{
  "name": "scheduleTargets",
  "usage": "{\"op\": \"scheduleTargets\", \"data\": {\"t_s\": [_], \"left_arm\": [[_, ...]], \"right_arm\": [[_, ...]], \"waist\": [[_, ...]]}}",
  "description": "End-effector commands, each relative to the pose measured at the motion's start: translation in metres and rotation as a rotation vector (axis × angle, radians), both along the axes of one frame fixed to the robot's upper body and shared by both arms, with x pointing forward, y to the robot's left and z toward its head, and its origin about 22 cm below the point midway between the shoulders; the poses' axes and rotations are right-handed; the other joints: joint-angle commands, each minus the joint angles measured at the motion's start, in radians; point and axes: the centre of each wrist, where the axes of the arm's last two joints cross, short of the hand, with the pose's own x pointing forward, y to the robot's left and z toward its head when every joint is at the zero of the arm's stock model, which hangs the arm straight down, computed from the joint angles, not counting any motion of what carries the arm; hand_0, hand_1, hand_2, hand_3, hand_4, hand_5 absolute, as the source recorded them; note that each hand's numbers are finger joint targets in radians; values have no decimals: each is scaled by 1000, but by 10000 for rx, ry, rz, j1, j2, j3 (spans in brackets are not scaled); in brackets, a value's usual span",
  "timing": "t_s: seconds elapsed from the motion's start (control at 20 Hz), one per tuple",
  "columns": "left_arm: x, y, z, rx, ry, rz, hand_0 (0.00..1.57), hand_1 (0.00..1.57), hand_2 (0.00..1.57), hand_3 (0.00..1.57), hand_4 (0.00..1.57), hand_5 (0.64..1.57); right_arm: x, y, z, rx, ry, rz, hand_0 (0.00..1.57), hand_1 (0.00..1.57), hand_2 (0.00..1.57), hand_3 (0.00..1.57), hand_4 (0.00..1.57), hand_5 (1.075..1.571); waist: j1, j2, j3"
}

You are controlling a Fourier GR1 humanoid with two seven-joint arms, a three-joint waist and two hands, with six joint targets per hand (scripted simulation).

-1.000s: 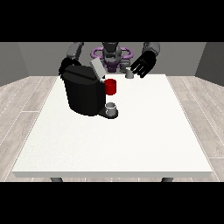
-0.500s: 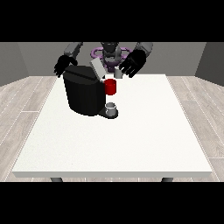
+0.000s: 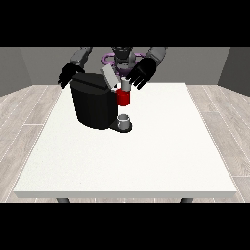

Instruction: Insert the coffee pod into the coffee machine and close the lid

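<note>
Pod-insertion step, judging by the layout: the coffee pod (image 3: 126,84), a small grey cylinder, sits upright just above the red head (image 3: 123,97) of the coffee machine (image 3: 93,103), right at the fingertips of the hand at the view's right (image 3: 141,72). That hand has its fingers spread downward around the pod; cannot tell if it actually pinches the pod or just touches it. The lid (image 3: 108,76) is tilted up, open, on the far side of the machine top, just left of the pod. The hand at the view's left (image 3: 70,74) hangs at the machine's far left edge, fingers pointing down; too small to tell if it is released or clenched, and contact with the machine is unclear. A small grey cup (image 3: 124,119) stands on the drip base below the red head. Next move likely calls for the pod to seat straight down into the slot, then the lid pushed down flat; lid closing not yet done. Surface: large white table (image 3: 146,156), machine on its far left part. Room: pale wood-plank floor (image 3: 24,105), grey walls (image 3: 205,63).
</note>
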Motion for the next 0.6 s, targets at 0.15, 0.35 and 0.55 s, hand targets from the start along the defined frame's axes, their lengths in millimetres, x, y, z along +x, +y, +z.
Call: {"op": "scheduleTargets", "data": {"t_s": [0.15,0.35,0.55], "left_arm": [[3,-22,-4,71,79,-199,1316,1316,1328,1225,510,1571],[2,-1,-15,92,224,-49,1251,1251,1294,1208,506,1571],[3,-11,-13,141,211,-60,1185,1185,1264,1195,497,1571]], "right_arm": [[2,-5,-3,-26,27,-338,0,0,0,0,514,1571],[-10,0,-7,54,401,22,0,0,0,0,499,1571],[-2,0,5,205,176,39,0,0,0,0,499,1571]], "waist": [[-29,228,1],[-193,27,-4],[-148,81,-3]]}}
